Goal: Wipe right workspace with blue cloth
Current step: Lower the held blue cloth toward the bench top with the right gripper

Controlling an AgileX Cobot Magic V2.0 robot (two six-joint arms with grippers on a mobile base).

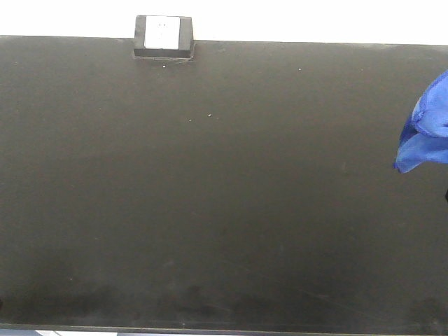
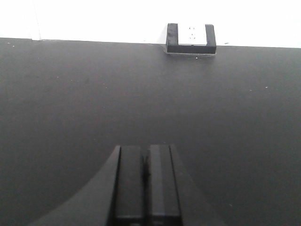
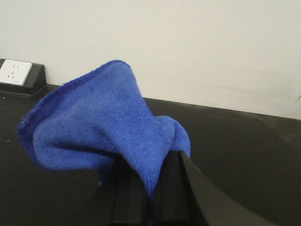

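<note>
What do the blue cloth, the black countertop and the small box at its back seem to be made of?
The blue cloth looks like soft microfibre: fine ribbed weave, stitched edge, limp folds. The black countertop seems a hard matte laminate or resin; faint smudges and specks show. The small box appears plastic: black housing, smooth white socket face.

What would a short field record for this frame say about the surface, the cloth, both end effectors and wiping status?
surface: wide matte black countertop, faint smudges and specks
fixture: small black box with white socket face, at far edge by the wall
cloth: wrinkled royal-blue fabric cloth, at right edge of front view
right end effector: shut on cloth
left end effector: shut, empty, above countertop
cloth contact with countertop: none
</note>
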